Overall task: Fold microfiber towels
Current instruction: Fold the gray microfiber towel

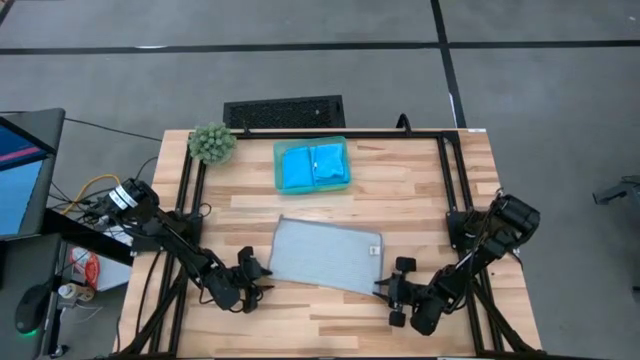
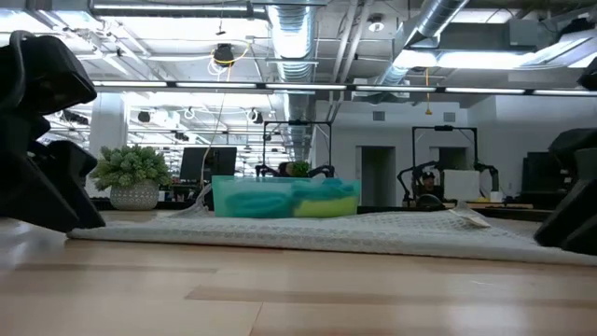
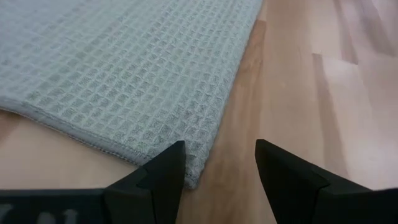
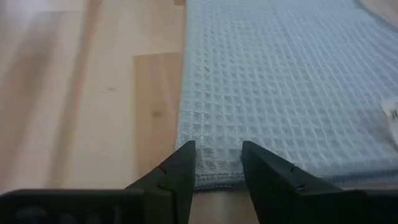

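Corner-grasp step for the first fold. Light grey towel (image 1: 326, 256) flat on the tabletop (image 1: 420, 185) (blue ones already in the teal tray (image 1: 278, 168)). Left hand (image 3: 217, 171) wide at one near corner; right hand (image 4: 217, 168) narrow, straddling the other. Next: pinch both corners, lift together.

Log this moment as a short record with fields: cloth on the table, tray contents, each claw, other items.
cloth: light grey waffle-weave towel spread flat on the wooden table
tray: translucent teal rectangular tray at the table's far side, holding folded bright blue towels
left claw: open, at the grey towel's near left corner
right claw: fingers apart, straddling the towel's edge at its near right corner
other: fuzzy green plant ball at the far left corner
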### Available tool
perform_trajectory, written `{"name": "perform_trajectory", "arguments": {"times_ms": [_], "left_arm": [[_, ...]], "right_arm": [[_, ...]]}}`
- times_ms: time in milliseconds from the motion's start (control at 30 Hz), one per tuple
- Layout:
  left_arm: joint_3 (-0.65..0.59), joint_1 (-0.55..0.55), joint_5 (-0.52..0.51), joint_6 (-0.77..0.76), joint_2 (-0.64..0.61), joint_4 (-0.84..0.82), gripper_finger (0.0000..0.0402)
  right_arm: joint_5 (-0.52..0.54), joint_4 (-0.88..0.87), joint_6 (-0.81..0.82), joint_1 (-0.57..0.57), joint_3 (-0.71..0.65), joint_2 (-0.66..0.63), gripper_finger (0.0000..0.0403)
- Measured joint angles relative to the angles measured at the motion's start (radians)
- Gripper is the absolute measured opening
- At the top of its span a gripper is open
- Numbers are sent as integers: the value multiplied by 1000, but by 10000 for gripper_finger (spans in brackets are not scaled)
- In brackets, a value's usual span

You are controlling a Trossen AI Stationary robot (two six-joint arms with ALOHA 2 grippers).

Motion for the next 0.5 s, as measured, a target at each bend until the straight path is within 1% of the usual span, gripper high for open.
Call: {"name": "perform_trajectory", "arguments": {"times_ms": [100,200,367,500], "left_arm": [[5,0,40,-13,0,13,187],[11,-3,62,-21,0,15,187],[11,-3,62,-46,0,14,187],[11,-3,58,-44,0,14,187]], "right_arm": [[2,3,-68,0,19,-32,147],[28,6,-118,0,24,-56,139],[22,6,-134,-2,24,-60,129],[7,16,-150,-1,24,-49,134]]}}
